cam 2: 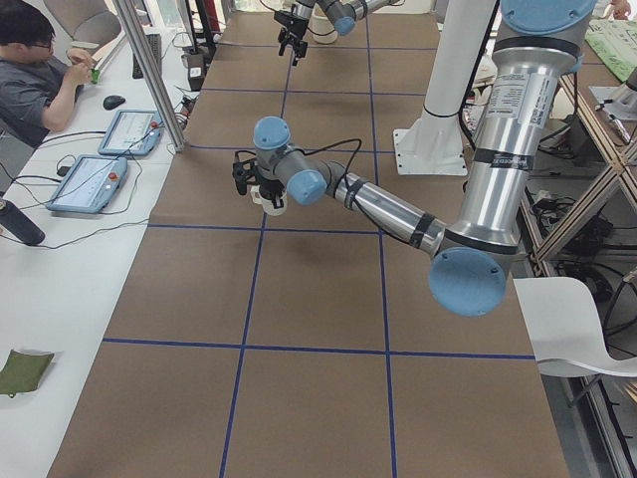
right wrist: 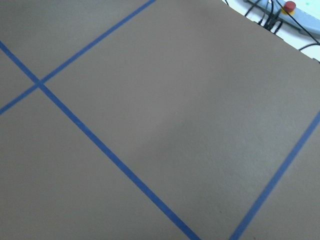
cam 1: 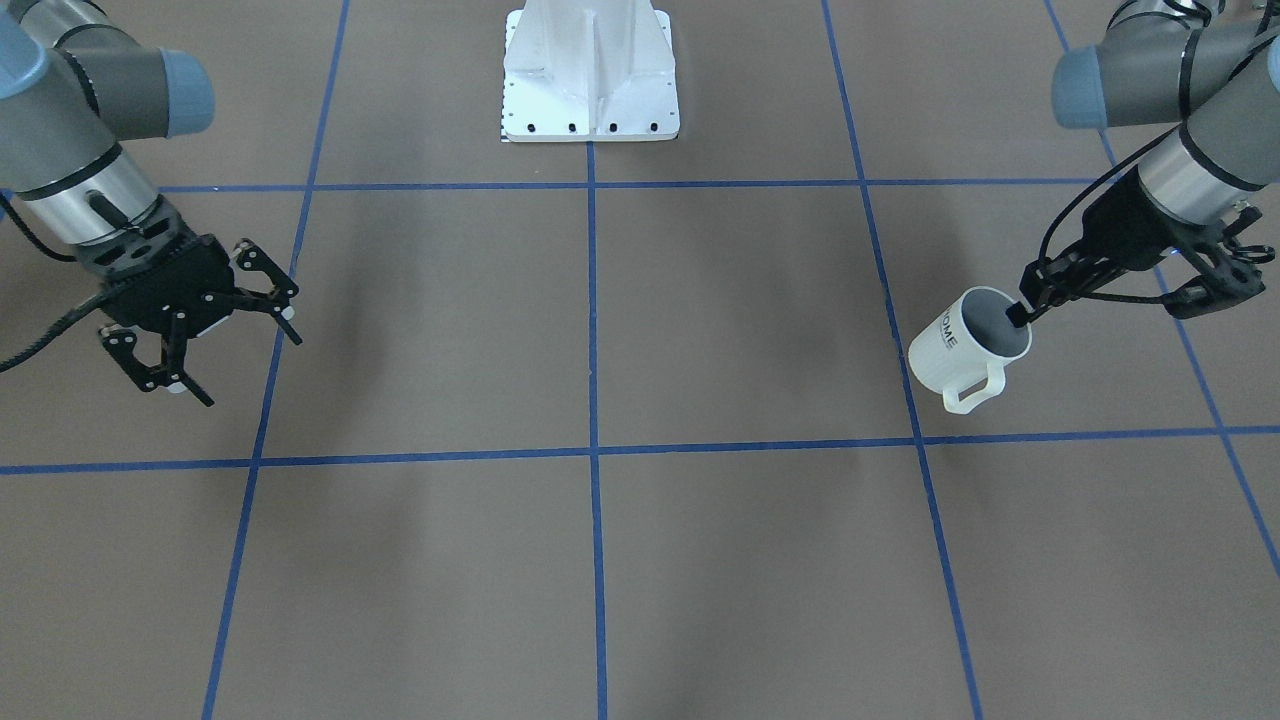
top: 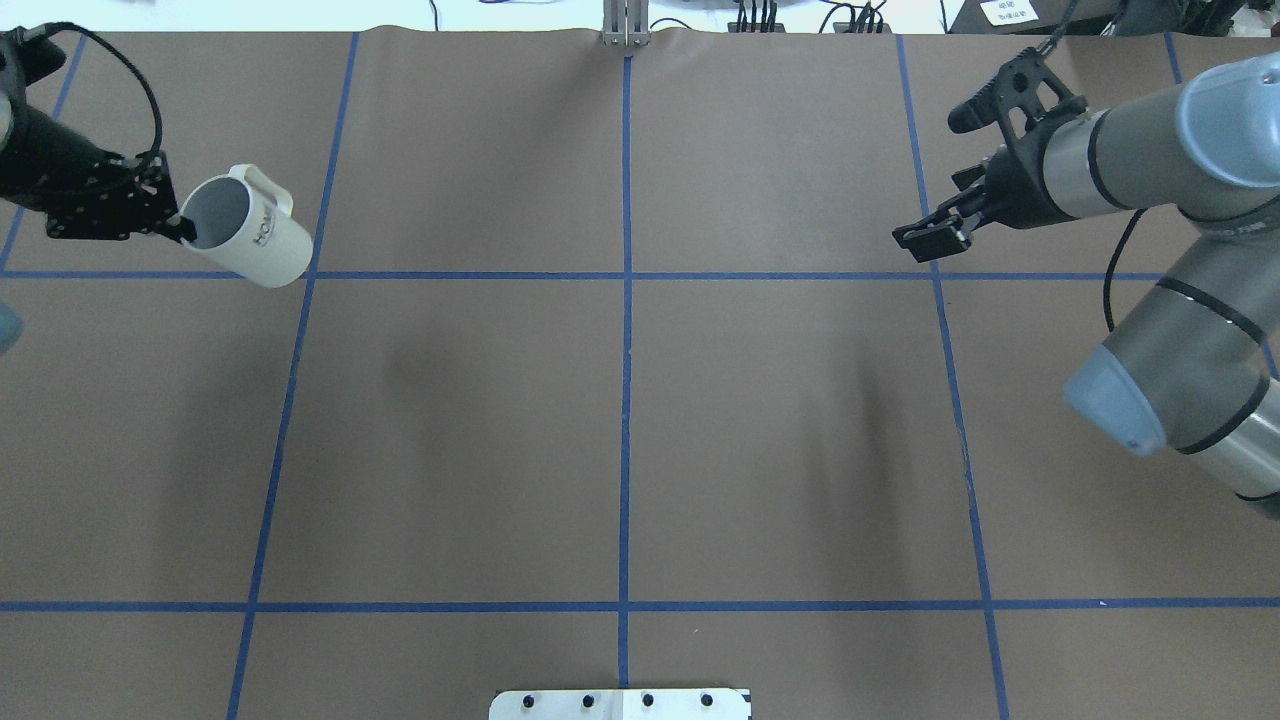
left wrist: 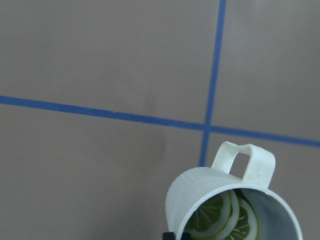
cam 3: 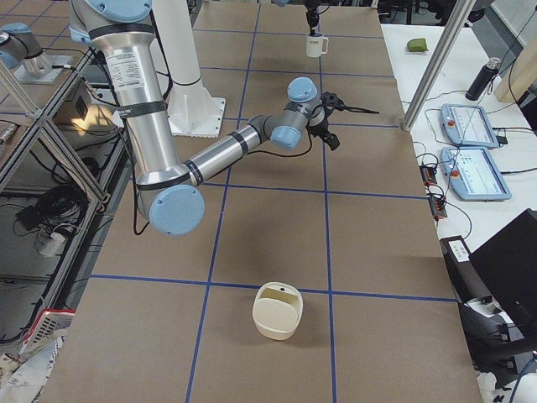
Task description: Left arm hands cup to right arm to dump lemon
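Left claw: closed on the rim of the cup, one finger inside the mouth and the other on the outer wall.
Right claw: fingers spread wide, nothing between them.
Cup position: hangs directly beneath the left claw, mouth towards it. I judge it to be clear of the table. It is well apart from the right claw, with most of the table's width between them.
Handle: partway round the rim from the pinch, free of the fingers.
Lemon slices: two, inside the cup, standing on edge against the inner wall nearest the pinch.
Step in hand: carry towards the exchange; handover not yet begun.
Handling, cup: judged rigid and light. The smooth surface is likely to be slippery under a narrow rim pinch, and the cup is liable to chip or break if dropped.
Handling, slices: loose and soft. They may cling to the wall when the cup is tipped.
Recommended hold: the receiving claw should take the bare outer wall below the left claw's fingers, or the rim opposite them. The left claw should release only once that hold is firm.
Other item: cream tub on the table, well apart from both claws; purpose unconfirmed.
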### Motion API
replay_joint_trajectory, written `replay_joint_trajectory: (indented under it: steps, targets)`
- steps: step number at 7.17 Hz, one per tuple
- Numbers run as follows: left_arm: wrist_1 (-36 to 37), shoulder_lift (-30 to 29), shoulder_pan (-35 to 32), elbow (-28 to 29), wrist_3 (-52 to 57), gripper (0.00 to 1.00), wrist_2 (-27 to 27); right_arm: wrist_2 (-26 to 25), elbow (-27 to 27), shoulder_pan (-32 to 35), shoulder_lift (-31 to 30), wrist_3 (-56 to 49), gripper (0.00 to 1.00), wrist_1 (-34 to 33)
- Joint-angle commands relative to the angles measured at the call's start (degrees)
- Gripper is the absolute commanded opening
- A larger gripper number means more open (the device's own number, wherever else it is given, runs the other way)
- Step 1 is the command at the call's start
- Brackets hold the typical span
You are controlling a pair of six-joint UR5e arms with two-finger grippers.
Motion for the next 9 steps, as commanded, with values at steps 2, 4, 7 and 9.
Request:
replay_joint_trajectory:
  steps: [2, 4, 7, 9]
  targets:
    - [0.2, -15.3, 0.3, 6.8, -29.4, 0.00, -0.1, -4.3, -0.9, -4.5, 9.6, -0.5, 0.99, 0.2]
    - [2.5, -24.0, 4.0, 13.0, -39.7, 0.00, -0.1, -20.4, -0.8, -12.4, 11.0, 0.1, 0.99, 6.5]
    - [2.6, -30.5, 9.2, 14.3, -47.0, 0.00, -1.6, -42.5, -1.2, -24.5, 12.4, 0.0, 0.99, 11.9]
    - [2.3, -31.6, 12.1, 13.7, -48.1, 0.00, -2.0, -45.5, -1.2, -25.9, 12.5, 0.0, 0.99, 12.4]
